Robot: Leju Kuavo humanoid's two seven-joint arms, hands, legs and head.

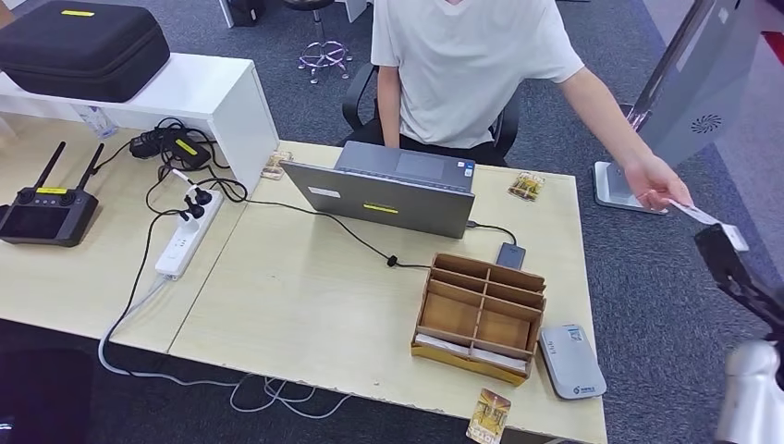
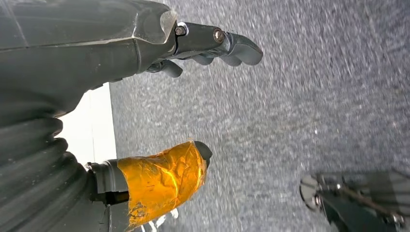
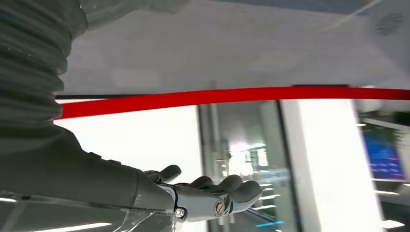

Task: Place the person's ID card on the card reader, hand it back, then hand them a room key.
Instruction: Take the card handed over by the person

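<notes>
A person in a white T-shirt sits behind the desk and reaches out past its right end. Their hand (image 1: pixel 658 182) holds out a white ID card (image 1: pixel 700 215). My right hand (image 1: pixel 732 265) is raised just beyond it, but the card is not at its fingertips. In the right wrist view the fingers (image 3: pixel 220 191) are stretched out with nothing in them. The grey card reader (image 1: pixel 571 362) lies at the desk's front right corner. My left hand (image 2: pixel 121 53) hangs over the carpet, holding nothing, its thumb (image 2: pixel 162 181) wrapped in orange tape.
A wooden divided box (image 1: pixel 481 314) stands beside the reader, with a laptop (image 1: pixel 393 190) and a small dark adapter box behind it. Small patterned cards (image 1: pixel 490 416) (image 1: pixel 525 186) lie on the desk. A power strip (image 1: pixel 185 236) and a controller (image 1: pixel 42 215) lie at left. A stand (image 1: pixel 689 97) rises at right.
</notes>
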